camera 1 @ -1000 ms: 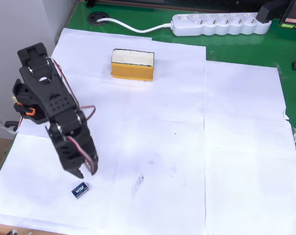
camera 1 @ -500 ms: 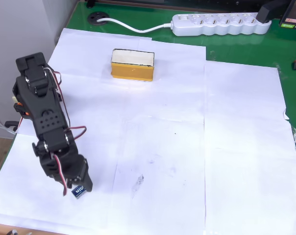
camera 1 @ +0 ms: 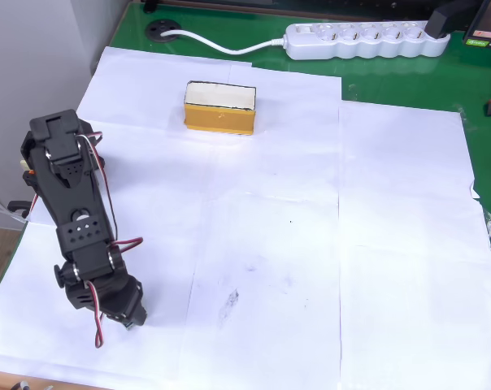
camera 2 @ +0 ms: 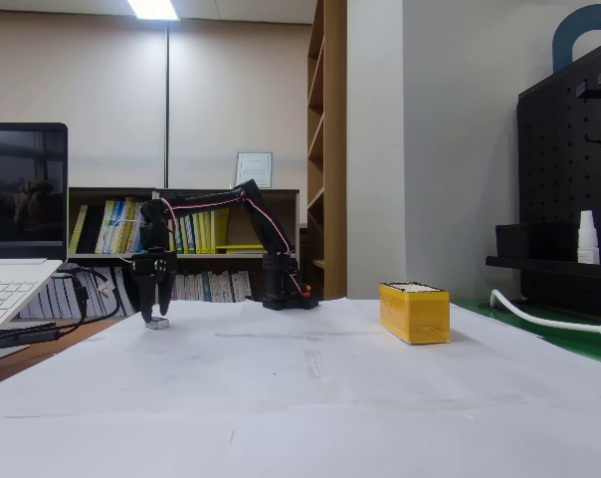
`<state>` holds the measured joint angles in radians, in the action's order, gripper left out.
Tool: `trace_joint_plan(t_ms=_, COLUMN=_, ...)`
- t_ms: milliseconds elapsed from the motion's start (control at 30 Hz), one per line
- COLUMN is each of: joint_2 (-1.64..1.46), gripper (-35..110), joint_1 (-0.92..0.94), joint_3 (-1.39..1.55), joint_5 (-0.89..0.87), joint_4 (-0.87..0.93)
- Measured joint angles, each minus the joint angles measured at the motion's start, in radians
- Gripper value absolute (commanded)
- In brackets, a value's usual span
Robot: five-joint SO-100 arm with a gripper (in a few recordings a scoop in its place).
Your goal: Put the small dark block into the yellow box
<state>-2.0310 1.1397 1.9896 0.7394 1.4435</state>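
In the fixed view the small dark block (camera 2: 158, 324) lies on the white paper at the left, right at my fingertips. My black gripper (camera 2: 158, 316) points straight down over it, with a finger on either side and a narrow gap showing, so it looks open around the block. From overhead, my gripper (camera 1: 131, 316) is near the paper's front left and hides the block beneath it. The yellow box (camera 1: 219, 108) stands far off at the back, cream top up, and appears at the right in the fixed view (camera 2: 414, 312).
White paper sheets (camera 1: 327, 244) cover the green table. A white power strip (camera 1: 363, 39) with its cable lies along the back edge. A laptop (camera 2: 12, 249) stands at the left in the fixed view. The arm's base (camera 1: 38, 166) sits at the table's left edge.
My arm has swung toward the front left and dropped down. The gripper went from just above and beside the block to straddling it, and the block is now covered in the overhead view.
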Motion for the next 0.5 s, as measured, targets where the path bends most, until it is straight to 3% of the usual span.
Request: trace_joint_plan(t_ms=500, joint_2=-0.071, gripper=8, joint_1=0.006, joint_3=0.035, joint_5=-0.012, joint_4=-0.06)
